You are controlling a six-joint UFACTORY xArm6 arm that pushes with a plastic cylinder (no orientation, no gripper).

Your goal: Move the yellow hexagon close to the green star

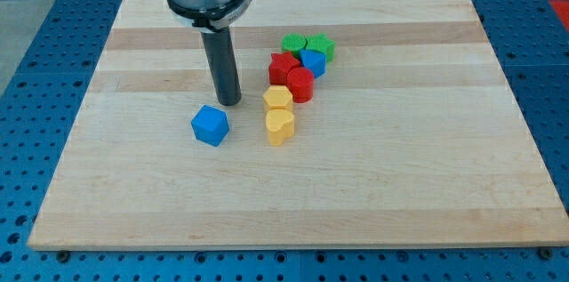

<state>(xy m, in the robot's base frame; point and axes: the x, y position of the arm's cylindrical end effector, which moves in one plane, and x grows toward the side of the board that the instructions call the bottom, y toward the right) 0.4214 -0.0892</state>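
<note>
Camera view shows my tip (229, 100) left of the yellow hexagon (278, 98), which touches the yellow heart (280, 127) and red cylinder (300, 86). Pushing toward the green star (321, 47) risks scattering the packed cluster — no fingers exist here, just the rod.

My tip (229, 101) rests left of the yellow hexagon (278, 98), just beyond the blue cube (210, 125); the green star (321, 46) sits farther right.

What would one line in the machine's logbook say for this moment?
tip: left of yellow hexagon, above blue cube | hexagon: touching yellow heart, beside red blocks | green star: cluster top | status: not yet close
</note>
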